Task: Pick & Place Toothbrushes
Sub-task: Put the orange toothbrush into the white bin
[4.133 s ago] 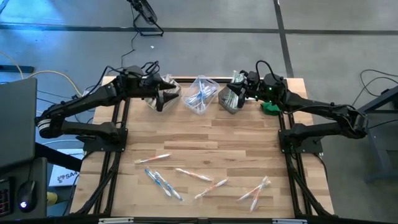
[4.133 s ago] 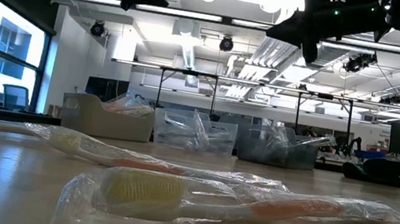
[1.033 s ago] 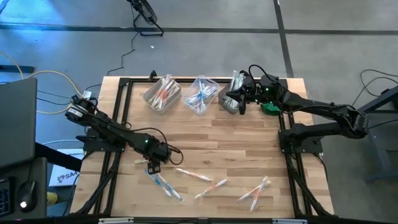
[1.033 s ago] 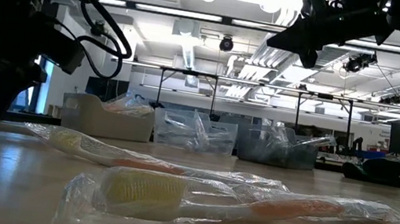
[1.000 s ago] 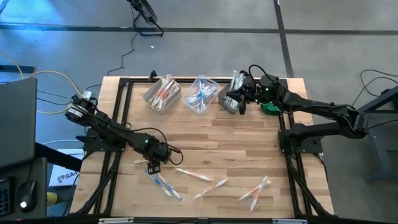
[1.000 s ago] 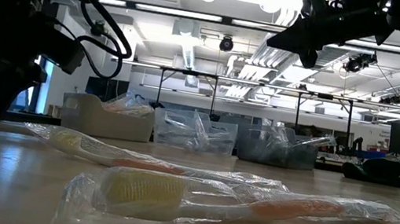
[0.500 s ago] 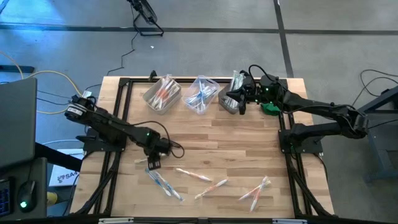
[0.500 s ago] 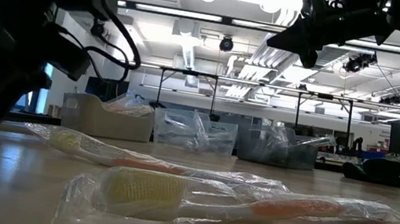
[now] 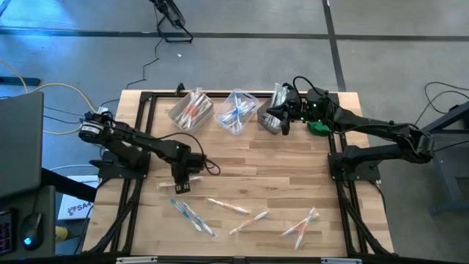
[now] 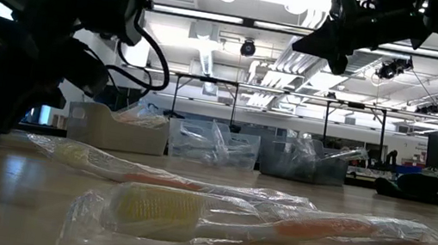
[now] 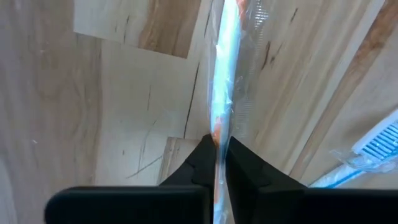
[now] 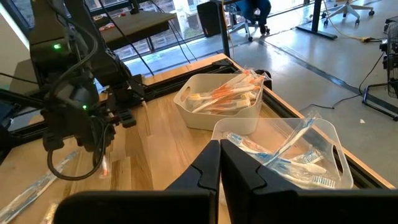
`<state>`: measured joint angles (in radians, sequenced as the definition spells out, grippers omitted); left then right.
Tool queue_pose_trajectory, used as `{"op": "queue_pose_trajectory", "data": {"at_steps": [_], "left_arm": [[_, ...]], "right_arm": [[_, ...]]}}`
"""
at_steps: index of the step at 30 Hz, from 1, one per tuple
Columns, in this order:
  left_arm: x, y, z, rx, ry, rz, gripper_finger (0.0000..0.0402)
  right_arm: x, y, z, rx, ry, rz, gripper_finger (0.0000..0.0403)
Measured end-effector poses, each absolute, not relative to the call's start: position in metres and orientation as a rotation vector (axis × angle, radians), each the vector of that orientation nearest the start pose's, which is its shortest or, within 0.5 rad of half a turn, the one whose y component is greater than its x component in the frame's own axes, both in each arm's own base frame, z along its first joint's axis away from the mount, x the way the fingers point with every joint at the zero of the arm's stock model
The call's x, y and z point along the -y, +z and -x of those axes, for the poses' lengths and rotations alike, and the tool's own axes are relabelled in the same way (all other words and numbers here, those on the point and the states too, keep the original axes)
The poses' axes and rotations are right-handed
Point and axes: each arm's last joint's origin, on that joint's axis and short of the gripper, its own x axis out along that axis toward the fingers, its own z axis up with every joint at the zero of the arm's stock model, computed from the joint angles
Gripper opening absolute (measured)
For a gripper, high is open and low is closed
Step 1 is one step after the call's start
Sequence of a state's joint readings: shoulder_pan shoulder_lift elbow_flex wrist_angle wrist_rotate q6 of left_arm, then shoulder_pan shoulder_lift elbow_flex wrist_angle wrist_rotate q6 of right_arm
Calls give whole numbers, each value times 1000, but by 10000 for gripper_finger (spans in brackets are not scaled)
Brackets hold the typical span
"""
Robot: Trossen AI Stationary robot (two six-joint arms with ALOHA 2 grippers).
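My left tool pinches a wrapped orange toothbrush just above the desk. Other toothbrushes lie nearer the desk's front edge. My right tool, fingers together and empty, hovers over the third bin. Beside it the middle bin holds blue brushes and the far bin orange ones.

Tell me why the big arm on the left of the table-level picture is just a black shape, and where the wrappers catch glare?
Low view: bright ceiling lights behind leave the left arm a backlit silhouette, and the nearest toothbrush looks oversized, its wrapper glinting. Left wrist view: glare whitens the wrapped toothbrush pinched by the left gripper. High view: evenly lit.
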<state>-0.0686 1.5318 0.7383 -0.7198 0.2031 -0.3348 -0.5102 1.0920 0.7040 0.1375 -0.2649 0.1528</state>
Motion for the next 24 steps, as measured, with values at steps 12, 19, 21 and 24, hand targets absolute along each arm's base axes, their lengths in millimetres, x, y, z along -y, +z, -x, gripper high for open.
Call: {"op": "queue_pose_trajectory", "data": {"at_steps": [12, 19, 21, 24], "left_arm": [[-7, 159, -232, -1509, 45, 409, 10], [-30, 197, -239, -1497, 38, 436, 10], [-37, 211, -244, -1474, 45, 461, 10], [-45, 239, -244, -1505, 60, 489, 10]], "right_arm": [[111, 277, -214, -214, -258, -247, 5], [110, 277, -214, -214, -230, -250, 5], [110, 276, -214, -221, -228, -253, 5], [110, 276, -214, -225, -219, -255, 5]]}}
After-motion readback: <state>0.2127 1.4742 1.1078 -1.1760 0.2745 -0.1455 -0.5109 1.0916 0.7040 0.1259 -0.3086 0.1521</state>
